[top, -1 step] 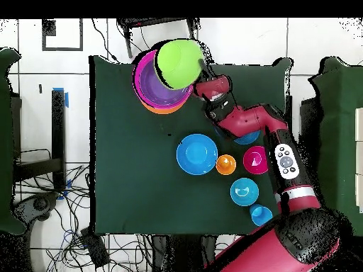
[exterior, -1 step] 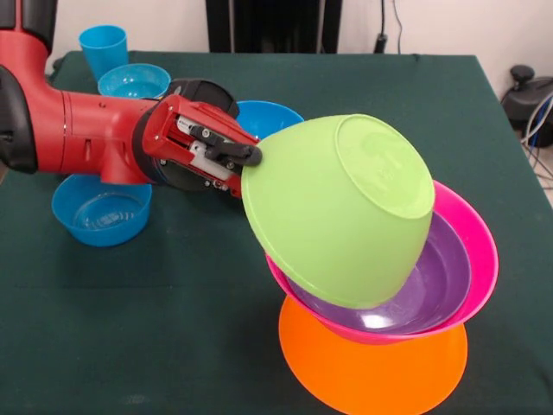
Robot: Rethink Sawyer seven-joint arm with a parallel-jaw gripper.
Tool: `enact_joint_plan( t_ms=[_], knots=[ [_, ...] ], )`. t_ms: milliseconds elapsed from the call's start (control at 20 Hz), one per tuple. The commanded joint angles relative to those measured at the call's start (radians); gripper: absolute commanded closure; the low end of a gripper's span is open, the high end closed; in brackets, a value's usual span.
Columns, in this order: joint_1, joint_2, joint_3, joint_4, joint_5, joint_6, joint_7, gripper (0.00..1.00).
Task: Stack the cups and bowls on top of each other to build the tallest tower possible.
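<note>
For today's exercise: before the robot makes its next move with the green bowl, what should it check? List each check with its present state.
1. Claw on the green bowl's rim: ok, it meets the rim.
2. Green bowl upside down, tilted over the purple bowl: ok.
3. Green bowl seated flat: not ok, it leans.
4. Purple bowl nested in the pink bowl, on the orange bowl: ok.
5. Stack centred on the orange bowl: not ok, the pink bowl overhangs it.
6. Claw's grip strength: cannot tell.
</note>
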Motion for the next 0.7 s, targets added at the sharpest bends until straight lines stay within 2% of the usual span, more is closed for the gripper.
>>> enact_joint_plan(
  t_ms=[50, 700],
  knots=[
    [0.01, 0.023, 0.026, -0.087, -0.053, 0.042, 0.272, 1.0],
    [0.02, 0.012, 0.015, -0.097, -0.049, 0.092, 0.261, 1.0]
  ],
)
